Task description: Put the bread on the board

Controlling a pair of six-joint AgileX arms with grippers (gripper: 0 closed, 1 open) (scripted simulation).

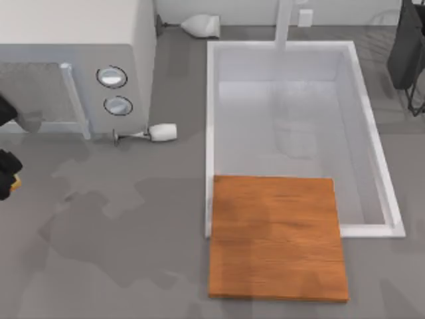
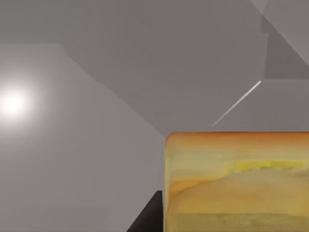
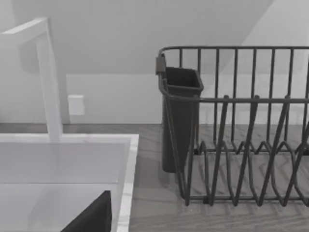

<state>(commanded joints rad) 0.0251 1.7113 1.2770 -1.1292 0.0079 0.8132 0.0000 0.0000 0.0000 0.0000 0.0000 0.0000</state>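
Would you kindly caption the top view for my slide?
Left gripper at the table's left edge, board overlapping the sink.

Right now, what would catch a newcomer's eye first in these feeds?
The orange-brown board stands out, bridging the near edge of the white sink right of centre. The bread looms close in the left wrist view, and the left gripper sits at the table's far left edge.

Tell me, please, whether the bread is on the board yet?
No: the board lies bare, and the bread is at the left pincer, far left.
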